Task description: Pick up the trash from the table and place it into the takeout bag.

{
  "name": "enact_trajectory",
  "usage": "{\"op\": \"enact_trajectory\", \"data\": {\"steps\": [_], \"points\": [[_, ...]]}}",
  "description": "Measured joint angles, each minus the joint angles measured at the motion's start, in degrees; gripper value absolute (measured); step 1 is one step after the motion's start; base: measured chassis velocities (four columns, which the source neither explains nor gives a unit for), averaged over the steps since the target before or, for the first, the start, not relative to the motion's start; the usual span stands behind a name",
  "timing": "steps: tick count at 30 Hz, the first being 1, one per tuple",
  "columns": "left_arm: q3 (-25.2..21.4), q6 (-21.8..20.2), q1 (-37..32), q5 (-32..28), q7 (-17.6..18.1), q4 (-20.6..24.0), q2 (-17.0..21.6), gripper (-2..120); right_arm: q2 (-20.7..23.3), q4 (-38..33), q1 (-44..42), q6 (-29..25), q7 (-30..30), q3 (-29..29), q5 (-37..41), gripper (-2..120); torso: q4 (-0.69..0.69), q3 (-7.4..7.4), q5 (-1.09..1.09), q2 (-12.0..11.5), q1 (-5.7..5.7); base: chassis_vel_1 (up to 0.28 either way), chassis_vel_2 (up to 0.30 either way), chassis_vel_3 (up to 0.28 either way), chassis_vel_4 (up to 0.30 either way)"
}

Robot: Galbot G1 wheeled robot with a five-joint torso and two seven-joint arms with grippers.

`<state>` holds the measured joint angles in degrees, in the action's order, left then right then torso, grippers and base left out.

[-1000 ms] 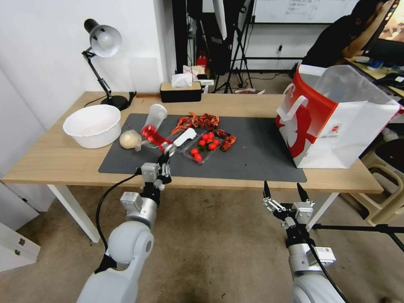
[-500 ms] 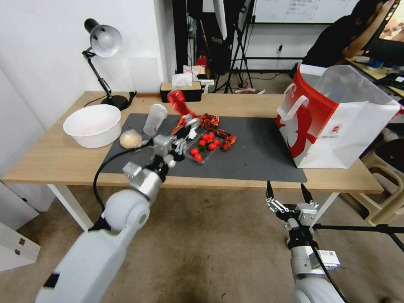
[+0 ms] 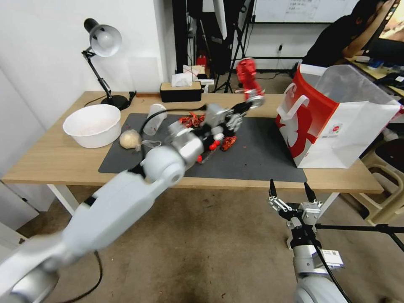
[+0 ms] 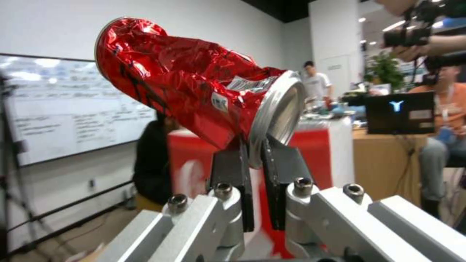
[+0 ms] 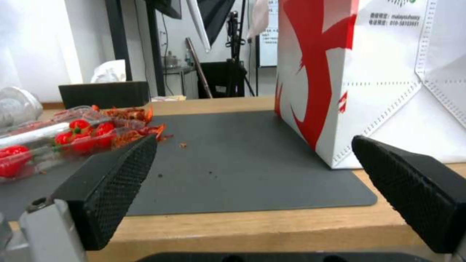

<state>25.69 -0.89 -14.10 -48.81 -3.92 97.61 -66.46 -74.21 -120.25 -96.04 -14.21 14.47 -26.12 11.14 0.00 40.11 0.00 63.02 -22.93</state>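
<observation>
My left gripper (image 3: 254, 100) is shut on the rim of a red crushed drink can (image 3: 247, 74), held high over the dark grey mat (image 3: 261, 156) just left of the takeout bag (image 3: 336, 122). In the left wrist view the can (image 4: 194, 91) stands above the pinching fingers (image 4: 230, 174), with the bag's red side (image 4: 192, 163) behind. Still on the table (image 3: 54, 162) lie a clear plastic cup (image 3: 153, 119), a pale wrapped ball (image 3: 130, 139), red food scraps (image 3: 191, 120) and a clear container of tomatoes (image 5: 72, 138). My right gripper (image 3: 290, 191) is open just in front of the table's front edge.
A white bowl (image 3: 91, 125) sits at the table's left, a desk lamp (image 3: 103, 42) behind it, and a black tissue box (image 3: 181, 91) at the back edge. The bag (image 5: 369, 72) stands open-topped on the mat's right end. A chair (image 3: 387, 176) is beside the table.
My left arm has swung the can up from the mat's left part and rightward across the table toward the bag. The right gripper has barely moved.
</observation>
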Motion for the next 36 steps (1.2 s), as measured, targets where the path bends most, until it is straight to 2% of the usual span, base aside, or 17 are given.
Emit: {"op": "enact_trajectory", "data": {"steps": [4,7,9,12,14,16,17,18,20,21,25,32,33,34,36], "points": [[2.1,-0.1,3.4,-1.7,0.2,-2.3,-2.1,5,-0.1,0.1,0.0,0.0,0.0,0.0,0.0,100,-0.01,0.00,0.02,0.0,0.00,0.000,0.000,0.000,0.000],[6.0,-0.2,9.7,-5.0,0.7,-7.7,-8.0,5,-0.6,0.5,0.2,0.0,0.0,0.0,-0.3,100,-0.01,0.00,0.02,0.0,0.01,0.000,0.000,0.000,0.000],[6.6,-0.2,10.7,-5.4,0.8,-8.8,-9.3,5,-0.7,0.5,0.2,0.0,0.0,0.1,-0.3,100,-0.01,0.00,0.01,0.0,0.01,0.000,0.000,0.000,0.000],[8.8,-0.2,13.6,-7.1,0.7,-13.0,-13.8,5,-0.8,0.8,0.5,0.1,0.0,0.2,-0.4,100,0.00,0.00,0.01,0.0,0.01,0.000,0.000,0.000,0.000],[9.4,-0.1,14.4,-7.4,0.6,-14.2,-15.0,5,-0.8,0.9,0.6,0.1,0.0,0.3,-0.4,100,0.01,0.00,0.01,0.0,0.01,0.000,0.000,0.000,0.000],[11.4,0.1,16.6,-8.5,0.1,-18.3,-18.1,5,-0.9,1.0,0.8,0.1,0.1,0.3,-0.5,100,0.00,-0.01,0.02,0.0,0.01,0.000,0.000,0.000,0.000],[11.4,0.1,16.6,-8.5,0.1,-18.3,-18.1,5,-0.9,1.0,0.8,0.1,0.1,0.3,-0.5,100,0.00,-0.01,0.02,0.0,0.01,0.000,0.000,0.000,0.000],[12.1,0.2,17.3,-8.8,-0.1,-20.1,-19.2,5,-1.0,1.0,0.8,0.1,0.1,0.4,-0.5,100,0.00,-0.01,0.01,0.0,0.01,0.000,0.000,0.000,0.000],[13.3,0.6,18.7,-9.2,-1.0,-25.1,-21.9,5,-1.1,1.0,0.9,0.1,0.1,0.5,-0.5,100,-0.01,-0.01,0.01,0.0,0.01,0.000,0.000,0.000,0.000],[13.3,0.6,18.7,-9.2,-1.0,-25.1,-21.9,5,-1.1,1.0,0.9,0.1,0.1,0.5,-0.5,100,-0.01,-0.01,0.01,0.0,0.01,0.000,0.000,0.000,0.000],[13.7,0.7,19.2,-9.5,-1.2,-30.1,-23.9,5,-0.5,1.5,2.1,0.3,0.0,1.4,-0.5,100,0.02,-0.01,0.00,0.0,0.01,0.000,0.000,0.000,0.000],[13.5,0.7,19.3,-9.4,-1.2,-32.7,-24.9,5,-0.3,1.7,2.2,0.3,0.0,1.4,-0.5,100,-0.01,0.00,0.00,0.0,0.01,0.000,0.000,0.000,0.000],[13.5,0.7,19.3,-9.3,-1.1,-32.6,-24.9,10,-0.4,1.7,2.2,0.3,0.0,1.4,-0.4,100,0.00,-0.01,0.00,0.0,0.01,0.000,0.000,0.000,0.000],[13.5,0.7,19.3,-9.3,-1.1,-32.6,-24.9,10,-0.4,1.7,2.2,0.3,0.0,1.4,-0.4,100,0.00,-0.01,0.00,0.0,0.01,0.000,0.000,0.000,0.000],[13.5,0.6,19.2,-9.2,-0.9,-32.3,-25.0,21,-0.5,1.7,2.2,0.3,0.0,1.5,-0.4,100,0.01,-0.01,0.00,0.0,0.01,0.000,0.000,0.000,0.000]]}}
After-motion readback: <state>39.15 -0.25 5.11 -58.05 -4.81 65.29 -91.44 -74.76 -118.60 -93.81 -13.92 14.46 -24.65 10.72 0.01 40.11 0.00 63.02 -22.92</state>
